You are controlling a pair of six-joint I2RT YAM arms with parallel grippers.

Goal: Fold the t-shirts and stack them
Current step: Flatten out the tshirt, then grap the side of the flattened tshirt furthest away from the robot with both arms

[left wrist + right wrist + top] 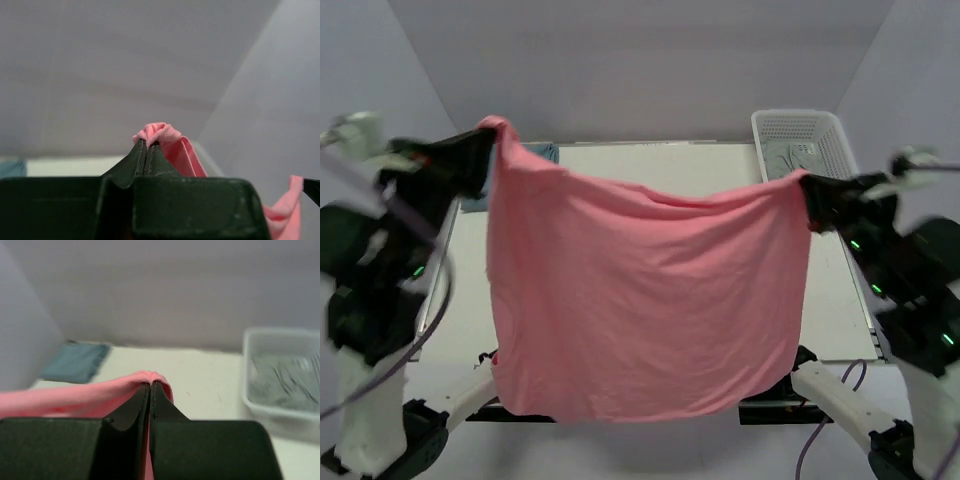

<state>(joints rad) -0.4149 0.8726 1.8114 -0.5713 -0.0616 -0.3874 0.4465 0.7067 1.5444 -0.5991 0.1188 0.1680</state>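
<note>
The salmon pink t-shirt point(640, 300) hangs spread in the air between both arms, above the table, its lower edge near the arm bases. My left gripper point(488, 140) is shut on its upper left corner; the pinched cloth point(157, 131) bunches over the fingertips. My right gripper point(802, 185) is shut on its upper right corner, with pink cloth point(100, 392) draped leftward from the tips. The teal-blue t-shirt point(75, 361) lies folded at the table's far left corner, mostly hidden behind the pink one in the top view point(545, 152).
A white slotted basket point(802, 138) stands at the far right of the table, holding grey cloth point(282, 377). The cream tabletop point(710, 165) shows behind the hanging shirt. Grey walls enclose the back and sides.
</note>
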